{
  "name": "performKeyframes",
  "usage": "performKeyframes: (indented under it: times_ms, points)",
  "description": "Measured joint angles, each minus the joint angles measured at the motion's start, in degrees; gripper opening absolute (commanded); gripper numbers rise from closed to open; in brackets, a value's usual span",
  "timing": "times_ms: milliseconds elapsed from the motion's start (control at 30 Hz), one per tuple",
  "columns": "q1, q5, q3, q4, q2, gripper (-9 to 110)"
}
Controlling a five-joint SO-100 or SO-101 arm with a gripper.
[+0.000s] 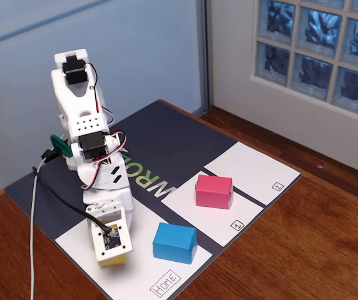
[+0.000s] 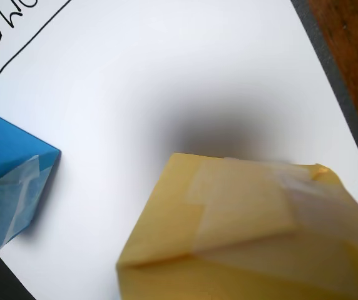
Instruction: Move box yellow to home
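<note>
The yellow box (image 1: 114, 259) is under the bent-down arm, low over the left part of the white Home panel (image 1: 143, 276). In the wrist view the yellow box (image 2: 248, 237) fills the lower right, tilted and very close to the camera, with a soft shadow on the Home panel (image 2: 166, 75) beyond it. My gripper (image 1: 111, 250) is down around the box. Its fingers are hidden behind the wrist camera board, and the box appears held between them. The handwritten Home label (image 1: 166, 282) is at the panel's near corner.
A blue block (image 1: 174, 242) stands on the Home panel right of the gripper, and shows at the left edge of the wrist view (image 2: 4, 187). A pink block (image 1: 214, 190) stands on panel 1 (image 1: 211, 223). Panel 2 (image 1: 251, 172) lies beyond. Wooden table surrounds the mat.
</note>
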Motion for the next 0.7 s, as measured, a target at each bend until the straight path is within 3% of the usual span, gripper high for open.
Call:
performKeyframes:
  times_ms: [700]
  points:
    - [-0.5, 2.2, -0.4, 4.9, -1.8, 0]
